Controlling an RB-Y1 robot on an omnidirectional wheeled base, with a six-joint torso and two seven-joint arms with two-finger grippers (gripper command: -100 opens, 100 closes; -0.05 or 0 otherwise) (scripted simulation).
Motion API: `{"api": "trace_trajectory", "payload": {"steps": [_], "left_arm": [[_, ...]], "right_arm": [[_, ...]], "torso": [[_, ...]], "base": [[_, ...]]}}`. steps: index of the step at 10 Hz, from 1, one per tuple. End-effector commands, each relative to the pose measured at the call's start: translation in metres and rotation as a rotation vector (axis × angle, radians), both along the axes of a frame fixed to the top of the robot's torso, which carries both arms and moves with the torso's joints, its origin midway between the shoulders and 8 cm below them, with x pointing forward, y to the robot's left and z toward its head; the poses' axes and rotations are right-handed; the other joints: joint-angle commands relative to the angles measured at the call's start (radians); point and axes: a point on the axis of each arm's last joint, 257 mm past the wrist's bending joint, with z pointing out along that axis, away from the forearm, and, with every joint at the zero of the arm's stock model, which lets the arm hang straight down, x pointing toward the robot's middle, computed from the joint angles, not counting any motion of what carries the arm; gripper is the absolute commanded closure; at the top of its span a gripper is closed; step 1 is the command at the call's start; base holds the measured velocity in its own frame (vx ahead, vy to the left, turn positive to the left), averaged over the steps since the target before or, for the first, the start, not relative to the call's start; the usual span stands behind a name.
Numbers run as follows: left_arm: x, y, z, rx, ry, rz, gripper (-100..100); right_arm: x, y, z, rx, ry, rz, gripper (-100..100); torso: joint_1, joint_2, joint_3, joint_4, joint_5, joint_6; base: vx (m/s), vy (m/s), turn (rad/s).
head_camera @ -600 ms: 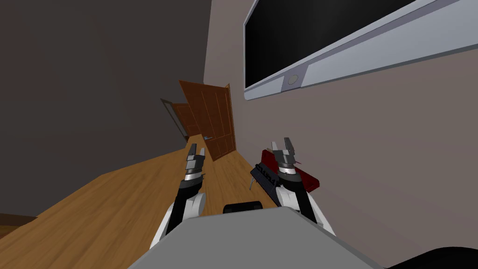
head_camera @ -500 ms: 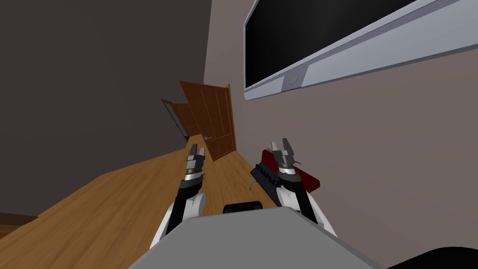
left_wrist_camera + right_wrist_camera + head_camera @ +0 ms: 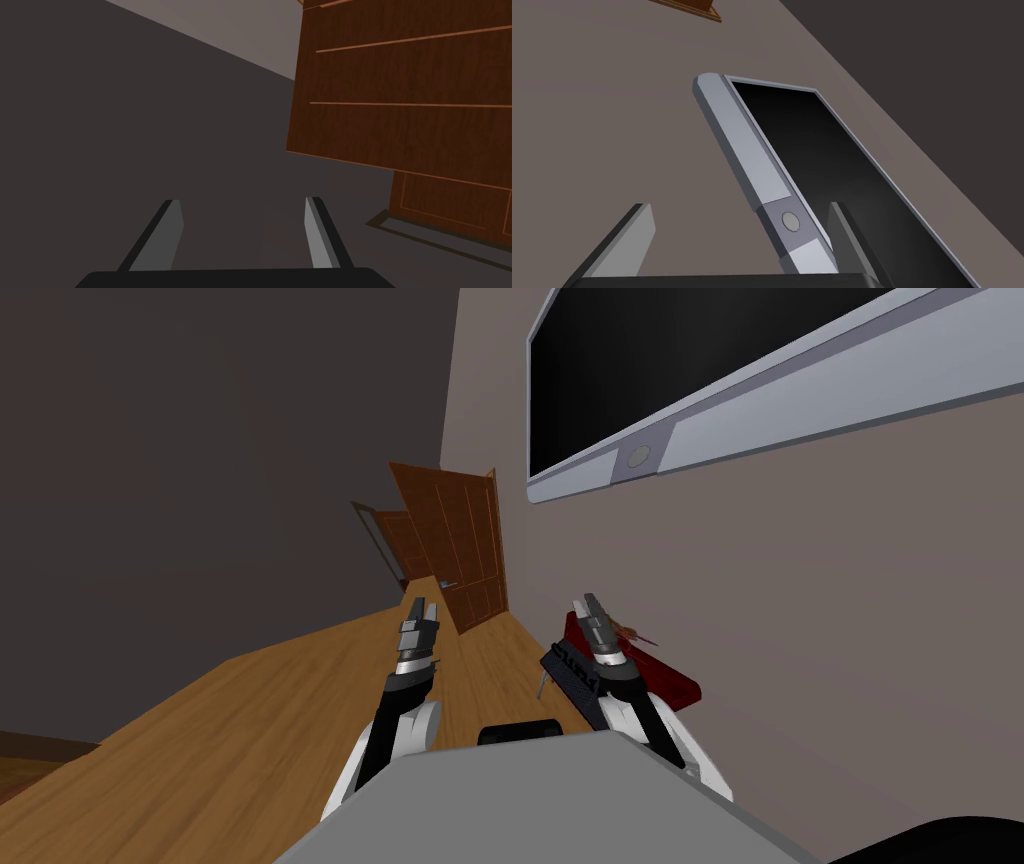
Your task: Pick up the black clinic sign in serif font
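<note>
Down by the foot of the brownish wall (image 3: 800, 618) on my right, the black sign (image 3: 566, 670) sits slanted just above the wooden floor (image 3: 250, 718). It is a dark slab with black lettering too small for me to read and a thin grey leg under its far end. My right forearm crosses in front of part of it, and my right gripper (image 3: 588, 608) hangs above and just past it. In the right wrist view its fingers (image 3: 632, 240) stand wide apart with nothing between them. They point up at a wall-mounted screen (image 3: 822, 150) with a black face and a light grey frame bearing a round button. A dark red slab (image 3: 665, 676) lies on the other side of that forearm, close against the wall, with something small and orange at its far end that I cannot make out. My left gripper (image 3: 421, 610) is held out over the floor, well apart from the black sign, aimed toward a brown panelled door (image 3: 455, 548). Its fingers (image 3: 160, 240) are likewise spread and hold nothing.
</note>
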Motion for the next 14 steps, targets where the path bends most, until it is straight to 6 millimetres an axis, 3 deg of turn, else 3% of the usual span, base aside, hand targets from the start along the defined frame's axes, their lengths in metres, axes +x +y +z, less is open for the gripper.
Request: {"api": "trace_trajectory", "payload": {"steps": [1, 8, 9, 11, 12, 14], "left_arm": [[0.000, 0.000, 0.000, 0.000, 0.000, 0.000, 0], [0.000, 0.000, 0.000, 0.000, 0.000, 0.000, 0], [0.000, 0.000, 0.000, 0.000, 0.000, 0.000, 0], [0.000, 0.000, 0.000, 0.000, 0.000, 0.000, 0], [0.000, 0.000, 0.000, 0.000, 0.000, 0.000, 0], [0.000, 0.000, 0.000, 0.000, 0.000, 0.000, 0]], "right_arm": [[0.004, 0.006, -0.019, -0.081, 0.038, 0.006, -100], [0.011, 0.019, -0.132, -0.451, 0.222, 0.023, -100], [0.011, 0.019, -0.132, -0.451, 0.222, 0.023, -100], [0.008, 0.019, -0.167, -0.562, 0.271, 0.034, -100], [0.008, 0.018, -0.169, -0.562, 0.276, 0.033, -100], [0.002, 0.017, -0.206, -0.677, 0.324, 0.050, -100]], "torso": [[0.000, 0.000, 0.000, 0.000, 0.000, 0.000], [0.001, -0.003, -0.002, -0.001, 0.000, 0.000], [0.000, -0.002, -0.001, -0.001, 0.000, 0.000], [0.000, 0.001, 0.000, 0.000, 0.000, 0.000], [0.000, 0.001, 0.001, 0.000, 0.000, 0.000], [-0.001, 0.001, 0.000, 0.000, 0.000, 0.000]], "base": [[0.076, 0.029, 0.040], [0.096, 0.032, 0.050], [0.057, 0.018, 0.009], [0.048, 0.026, 0.049], [0.049, 0.018, 0.012], [0.058, 0.018, 0.056]]}}
